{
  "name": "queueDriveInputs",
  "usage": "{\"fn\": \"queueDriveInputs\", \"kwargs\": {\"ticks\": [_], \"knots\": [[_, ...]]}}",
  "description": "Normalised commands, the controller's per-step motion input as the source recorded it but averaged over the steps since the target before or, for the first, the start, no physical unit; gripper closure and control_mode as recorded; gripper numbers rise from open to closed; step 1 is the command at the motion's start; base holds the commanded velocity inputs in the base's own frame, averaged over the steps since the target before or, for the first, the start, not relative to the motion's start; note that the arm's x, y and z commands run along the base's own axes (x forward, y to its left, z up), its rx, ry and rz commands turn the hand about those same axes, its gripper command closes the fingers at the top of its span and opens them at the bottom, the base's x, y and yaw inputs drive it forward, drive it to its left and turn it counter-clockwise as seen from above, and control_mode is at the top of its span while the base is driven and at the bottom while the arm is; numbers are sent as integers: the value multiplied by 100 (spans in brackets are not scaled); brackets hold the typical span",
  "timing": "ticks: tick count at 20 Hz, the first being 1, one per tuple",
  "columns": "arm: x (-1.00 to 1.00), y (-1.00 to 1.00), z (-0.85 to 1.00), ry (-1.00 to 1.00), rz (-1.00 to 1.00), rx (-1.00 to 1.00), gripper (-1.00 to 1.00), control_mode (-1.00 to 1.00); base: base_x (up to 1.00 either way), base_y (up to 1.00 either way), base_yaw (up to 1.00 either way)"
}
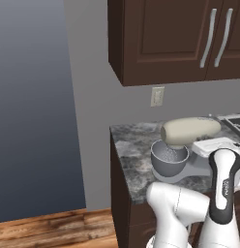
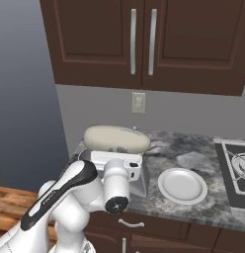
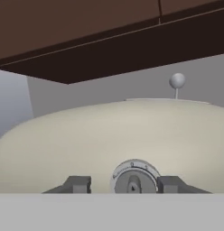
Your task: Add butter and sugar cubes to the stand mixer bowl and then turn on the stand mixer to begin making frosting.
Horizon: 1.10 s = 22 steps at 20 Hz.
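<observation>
A white plate sits flat on the speckled grey counter, just left of the stove, while an outlet hangs on the grey wall under dark cabinets above wood floor.

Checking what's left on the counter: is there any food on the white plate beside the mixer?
No, the white plate in the right base view lies bare on the counter, right of the stand mixer.

I can't read any text here. The dial on the mixer has tiny marks round its rim, too blurry to make out.
</observation>
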Motion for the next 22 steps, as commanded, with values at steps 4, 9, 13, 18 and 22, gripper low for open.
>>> {"fn": "queueDriveInputs", "kwargs": {"ticks": [4,9,13,18,22], "knots": [[23,37,-2,0,-2,1,100,-100,0,0,0],[5,1,-26,3,0,-2,100,-100,0,0,0],[6,0,-49,7,0,-1,100,-100,0,0,0],[23,4,-11,4,-1,0,100,-100,0,0,0],[32,14,0,0,-4,1,100,-100,0,0,0]]}}
